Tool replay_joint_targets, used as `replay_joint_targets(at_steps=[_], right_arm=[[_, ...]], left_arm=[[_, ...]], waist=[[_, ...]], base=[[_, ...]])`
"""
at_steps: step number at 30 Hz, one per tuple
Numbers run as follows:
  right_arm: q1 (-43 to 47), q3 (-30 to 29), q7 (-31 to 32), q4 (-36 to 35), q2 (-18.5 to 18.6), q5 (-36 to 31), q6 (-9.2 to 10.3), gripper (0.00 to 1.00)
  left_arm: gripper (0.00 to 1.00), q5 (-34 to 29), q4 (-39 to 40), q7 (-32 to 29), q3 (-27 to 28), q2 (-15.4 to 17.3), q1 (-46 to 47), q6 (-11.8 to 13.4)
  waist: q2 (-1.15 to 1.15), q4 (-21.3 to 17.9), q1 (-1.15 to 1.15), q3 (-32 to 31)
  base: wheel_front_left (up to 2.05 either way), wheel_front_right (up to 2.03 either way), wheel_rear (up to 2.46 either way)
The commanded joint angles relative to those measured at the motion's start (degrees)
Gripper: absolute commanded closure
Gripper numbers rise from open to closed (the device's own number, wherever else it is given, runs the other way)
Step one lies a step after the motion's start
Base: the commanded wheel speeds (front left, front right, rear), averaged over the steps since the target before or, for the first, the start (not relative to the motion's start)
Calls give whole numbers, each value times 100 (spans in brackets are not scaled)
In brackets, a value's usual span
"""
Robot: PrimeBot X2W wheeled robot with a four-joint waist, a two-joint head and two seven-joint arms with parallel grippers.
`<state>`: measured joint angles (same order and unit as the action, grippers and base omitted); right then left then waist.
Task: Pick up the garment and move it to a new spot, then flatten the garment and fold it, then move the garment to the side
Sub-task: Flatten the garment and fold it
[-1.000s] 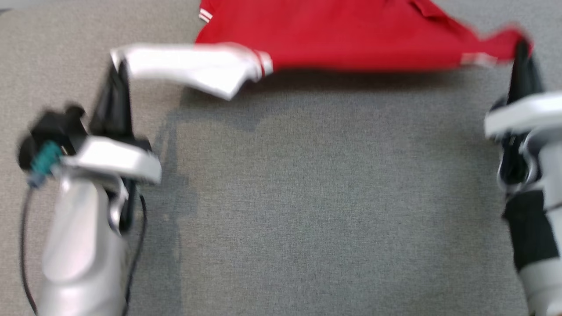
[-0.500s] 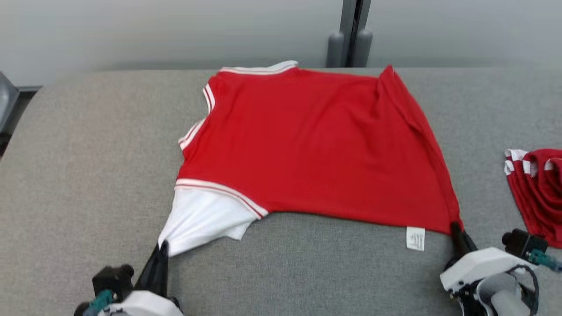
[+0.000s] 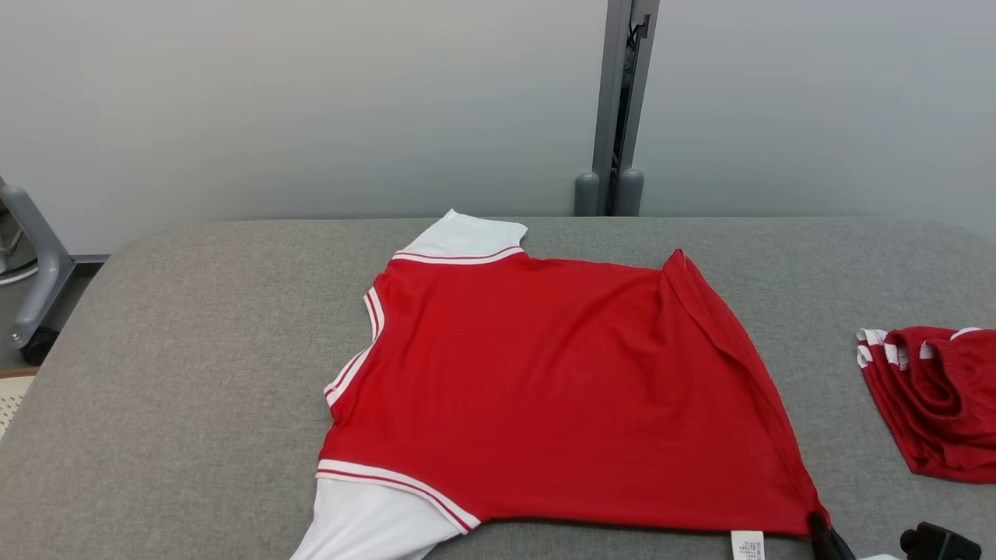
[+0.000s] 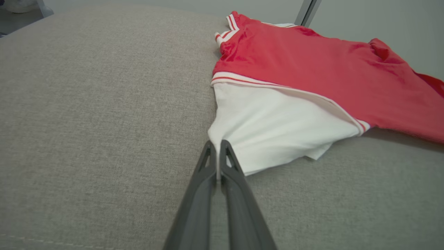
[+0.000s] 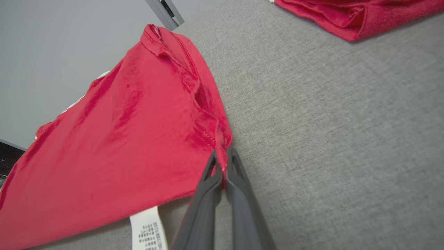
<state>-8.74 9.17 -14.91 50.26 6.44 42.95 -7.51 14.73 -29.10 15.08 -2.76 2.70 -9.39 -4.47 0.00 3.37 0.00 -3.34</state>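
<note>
The garment (image 3: 560, 389) is a red shirt with white sleeves and white-red trim, spread across the grey table (image 3: 194, 373). In the left wrist view my left gripper (image 4: 218, 152) is shut on the edge of the near white sleeve (image 4: 277, 128). In the right wrist view my right gripper (image 5: 223, 163) is shut on the red hem corner (image 5: 215, 135), with a white care label (image 5: 147, 232) hanging beside it. The head view catches the right gripper's dark fingertip (image 3: 823, 533) at the garment's near right corner.
A second red garment (image 3: 934, 400), bunched up, lies at the table's right side. A grey post (image 3: 618, 109) stands against the pale wall behind the table. A grey frame leg (image 3: 35, 272) stands off the table's left end.
The head camera has tilted up, so the wall and far table edge now show. Both grippers stay shut on the garment, which has gone from stretched in the air to lying on the table.
</note>
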Motion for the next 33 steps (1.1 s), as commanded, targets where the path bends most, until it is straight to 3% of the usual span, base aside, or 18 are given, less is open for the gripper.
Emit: replay_joint_targets(at_steps=[1,7,16,25,33], right_arm=[[100,-58,-38,-75,125,59,4,100],[40,-155,-37,-329,151,12,4,100],[-732,-279,-36,-767,32,-84,3,100],[-1781,-458,-34,-537,-75,-415,3,100],[-2350,-720,-34,-332,-199,-852,3,100]], left_arm=[[100,13,101,9,0,40,-102,14],[100,-31,535,9,-127,38,-52,-40],[100,-305,1188,9,-325,35,1358,-106],[100,-776,343,9,-271,35,3002,-79],[100,-963,-410,9,-222,34,3874,-76]], waist=[[0,7,0,-20],[0,9,0,48],[0,-26,0,589],[0,-179,0,1325],[0,-217,0,1854]], base=[[0,0,0],[0,0,0],[0,0,0],[0,0,0],[0,0,0]])
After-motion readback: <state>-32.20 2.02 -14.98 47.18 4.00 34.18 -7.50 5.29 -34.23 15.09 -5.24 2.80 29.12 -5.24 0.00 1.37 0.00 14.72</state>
